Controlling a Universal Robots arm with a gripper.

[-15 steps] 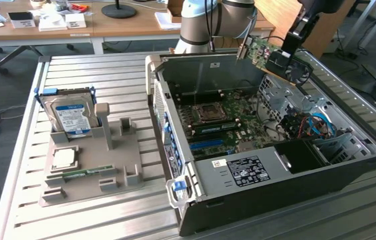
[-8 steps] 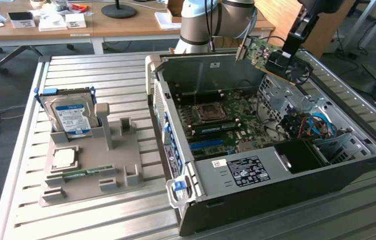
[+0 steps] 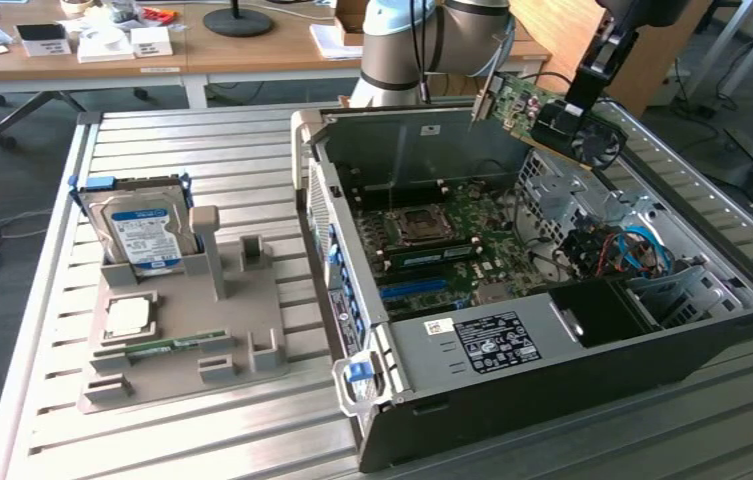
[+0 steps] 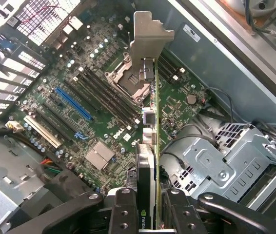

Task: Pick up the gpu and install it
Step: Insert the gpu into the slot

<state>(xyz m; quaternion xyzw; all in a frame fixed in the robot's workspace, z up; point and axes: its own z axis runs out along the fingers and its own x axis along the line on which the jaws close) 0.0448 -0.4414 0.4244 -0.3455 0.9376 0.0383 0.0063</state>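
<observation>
While the black two-fingered gripper [image 4: 150,217] pinches it across both faces, the thin green circuit-board gpu [image 3: 526,100], with black cooler and silver bracket, hangs tilted above the open black metal computer case [image 3: 590,390], over its green motherboard [image 4: 94,107]. It looks light and stiff but fragile. The cooler end seems the safest hold, away from the contacts.

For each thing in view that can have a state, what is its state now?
graphics card, held in the air, tilted above the case, in no slot
end effector, shut on the graphics card
computer case, side open
blue slot, empty
hard drive, upright in the grey holder
memory stick, on its long edge in the grey holder
</observation>
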